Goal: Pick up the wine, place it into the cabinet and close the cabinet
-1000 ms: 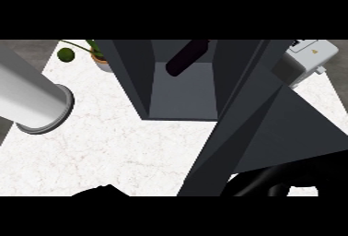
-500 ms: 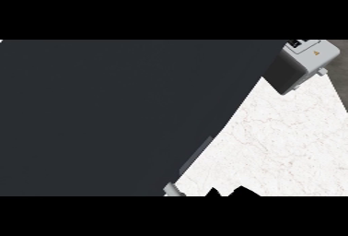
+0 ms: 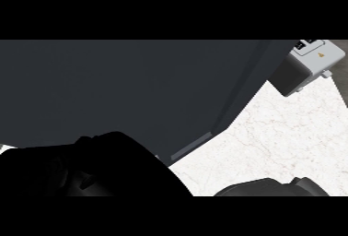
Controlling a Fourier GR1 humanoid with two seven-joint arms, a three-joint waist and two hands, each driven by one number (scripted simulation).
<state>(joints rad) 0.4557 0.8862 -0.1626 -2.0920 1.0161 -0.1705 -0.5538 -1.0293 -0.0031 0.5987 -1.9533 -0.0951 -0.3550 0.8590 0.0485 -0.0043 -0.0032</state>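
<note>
Across most of the head view, from 9 o'clock up round to 1 o'clock, sits a big dark slab, which I'd guess is the cabinet door (image 3: 136, 92) swung across the camera. So the wine isn't visible anywhere right now; can't say whether it's inside the cabinet or not.

Down at 7 o'clock there's a black mass, the left hand (image 3: 81, 170), close against the door's lower edge. Can't tell how its fingers are set, or whether it's touching the panel. At 5 o'clock the right hand (image 3: 272, 188) just pokes in over the white marble counter (image 3: 272, 133), same story, too little showing.

Up at 1 o'clock there's a grey appliance (image 3: 302, 69) on the counter.

Handling-wise: a door like this is stiff and hinged, so I'd push flat on the panel near its free edge, well away from the hinge.
</note>
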